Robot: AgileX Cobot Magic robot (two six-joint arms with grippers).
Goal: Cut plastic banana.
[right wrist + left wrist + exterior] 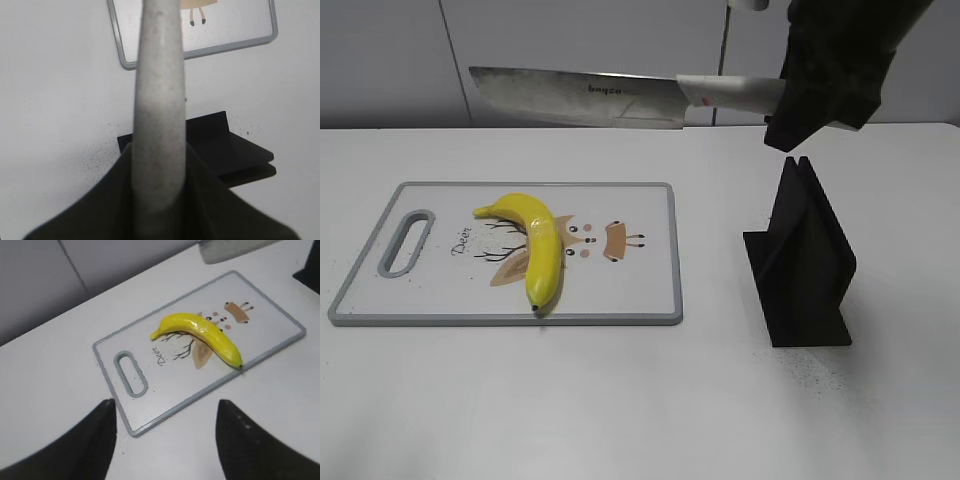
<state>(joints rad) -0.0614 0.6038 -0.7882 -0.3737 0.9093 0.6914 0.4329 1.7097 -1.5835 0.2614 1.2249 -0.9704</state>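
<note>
**Knife held high over the worktop**

My right gripper (798, 100) is clamped on the pale handle of a knife (582, 97), holding it level in the air above the far middle of the white worktop (620, 400), blade pointing toward the left side. Below my right gripper, toward the right edge, stands a black knife holder (802, 262). My left gripper (165, 440) hangs with its 2 fingers spread apart, gripping nothing, above the near-left part of the worktop. The plastic banana (537, 243) lies flat on the cutting board (650, 290), which rests on the left half of the worktop; its dark tip points toward the near edge.
</note>
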